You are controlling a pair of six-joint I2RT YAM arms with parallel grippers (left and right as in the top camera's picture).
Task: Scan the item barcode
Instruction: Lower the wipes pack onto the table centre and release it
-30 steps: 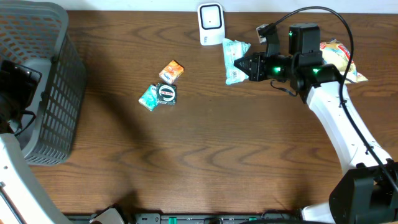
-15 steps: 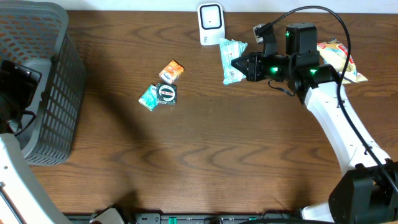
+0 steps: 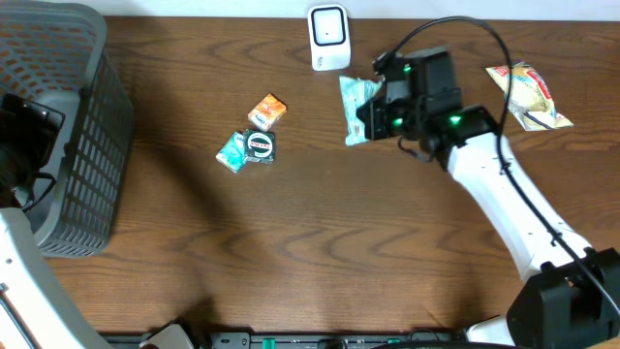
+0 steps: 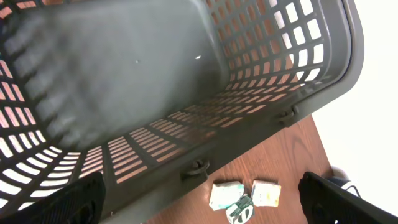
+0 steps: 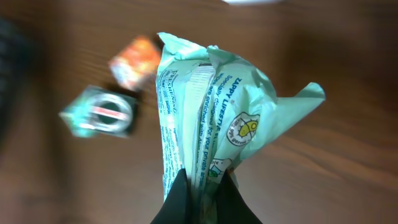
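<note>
Where the overhead view looks down on the brown wooden table [image 3: 320,252], the right gripper [image 3: 371,114] holds a pale green packet [image 3: 355,97] just in front of the white scanner [image 3: 328,37] at the far edge, near it but not touching. An orange packet [image 3: 267,111] and two small teal packets [image 3: 247,149] lie to the left, well apart from it. A yellow snack bag [image 3: 528,95] lies to the right, beyond the arm, and a grey mesh basket [image 3: 68,126] stands at the far left. Nothing lies between the green packet and the scanner. In the left wrist view, the left gripper [image 4: 200,193] stands wide open and empty, its dark fingers [image 4: 78,199] at the lower corners, facing into the basket, with the teal packets glimpsed on the table past its rim. In the right wrist view, the jaws are pinched tight on the green packet's middle, and the rest fans upward, creased and printed. It looks light, soft and crinkly, likely to flop or twist, and its film may be slippery. A hold on the sealed edge therefore seems wisest, as it leaves the printed faces free for the scanner. No barcode can be made out here.
</note>
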